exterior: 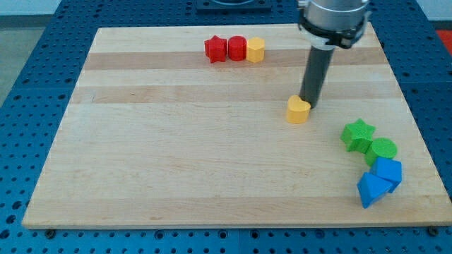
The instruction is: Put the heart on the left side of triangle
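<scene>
My arm ends in a silvery grey round collar with a black band, then a straight dark rod down to my tip (308,103).

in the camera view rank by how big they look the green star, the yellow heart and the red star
1. green star, though it sits nearer the view's bottom, which may flatter it.
2. yellow heart and red star: they look alike, unranked.

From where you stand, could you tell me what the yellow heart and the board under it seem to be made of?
The yellow heart, with my tip against its upper-right side, looks like moulded plastic: uniform colour, smooth matte faces. The board looks like light wood with a satin finish: visible grain and plank bands.
</scene>
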Tool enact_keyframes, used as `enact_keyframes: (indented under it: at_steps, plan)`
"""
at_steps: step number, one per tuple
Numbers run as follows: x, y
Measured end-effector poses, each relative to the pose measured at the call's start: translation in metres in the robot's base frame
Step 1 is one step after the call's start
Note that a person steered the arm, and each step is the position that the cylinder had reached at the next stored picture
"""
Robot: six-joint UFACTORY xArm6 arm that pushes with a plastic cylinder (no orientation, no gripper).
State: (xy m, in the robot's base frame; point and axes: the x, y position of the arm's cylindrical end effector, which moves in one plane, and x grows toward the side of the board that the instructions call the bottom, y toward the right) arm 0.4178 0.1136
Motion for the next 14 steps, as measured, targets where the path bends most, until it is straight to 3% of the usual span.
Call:
enact_keyframes:
  at_steps: [2, 4, 8, 14]
  plan:
    - [0.003, -0.051]
    - [0.035, -0.086]
    - [0.027, -0.028]
    - [0.146, -0.043]
